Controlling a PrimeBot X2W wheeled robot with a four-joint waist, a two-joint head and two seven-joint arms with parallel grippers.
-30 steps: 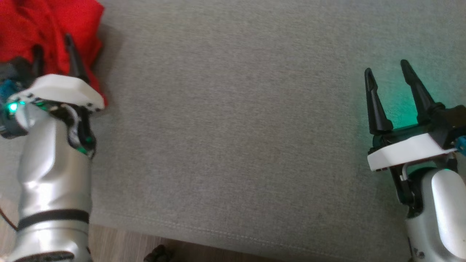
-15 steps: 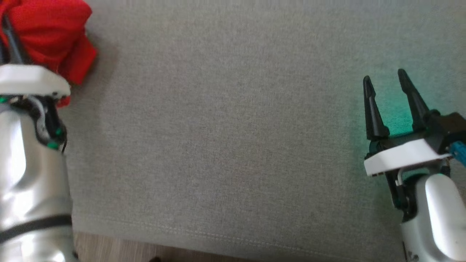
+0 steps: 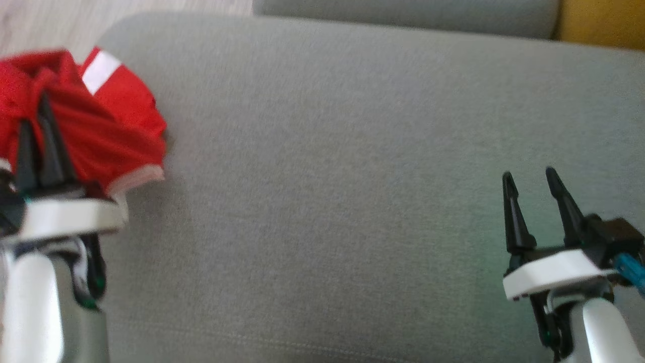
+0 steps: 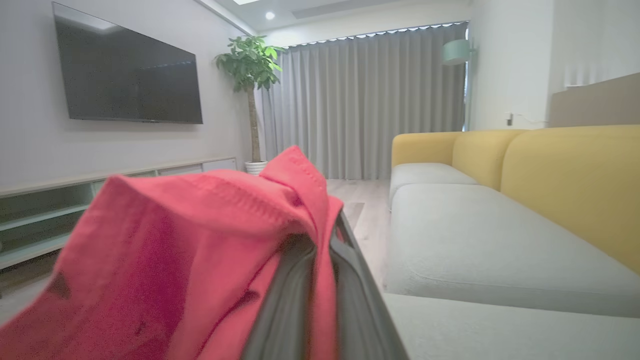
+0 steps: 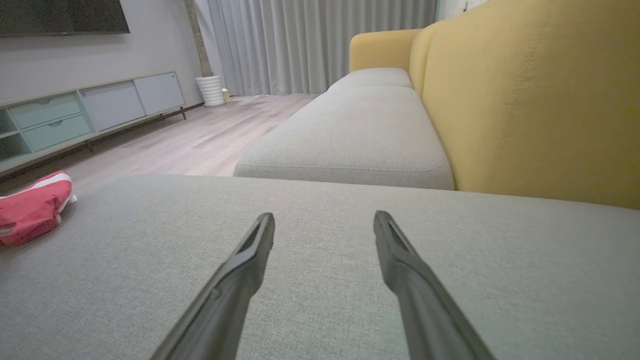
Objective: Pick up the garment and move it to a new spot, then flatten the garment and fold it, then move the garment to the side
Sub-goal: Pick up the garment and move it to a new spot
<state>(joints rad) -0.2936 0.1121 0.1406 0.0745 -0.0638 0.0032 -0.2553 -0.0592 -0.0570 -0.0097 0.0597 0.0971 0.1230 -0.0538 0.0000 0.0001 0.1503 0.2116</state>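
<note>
The garment point(image 3: 101, 126) is a red piece with white trim, bunched at the far left of the grey cushion point(image 3: 327, 176). My left gripper point(image 3: 34, 108) is shut on it, and a fold of the cloth is pinched between the two dark fingers. In the left wrist view the garment point(image 4: 175, 250) drapes over the fingers point(image 4: 350, 300) and hides the left one's tip. My right gripper point(image 3: 529, 176) hovers open over the cushion's right side, nothing between its fingers. The right wrist view has that gripper point(image 5: 324, 217) open, with the garment point(image 5: 32, 207) far off to the left.
A yellow sofa back point(image 5: 525, 100) runs along the right of a second grey seat cushion point(image 5: 350, 140). Wooden floor point(image 5: 200, 135), a low TV cabinet point(image 5: 75, 115), a wall TV point(image 4: 125, 75) and a potted plant point(image 4: 247, 65) lie beyond the cushion's far edge.
My left gripper has closed on the red garment. The head camera has tilted up, so the cushion's far edge and the floor now show. The right gripper stays open.
</note>
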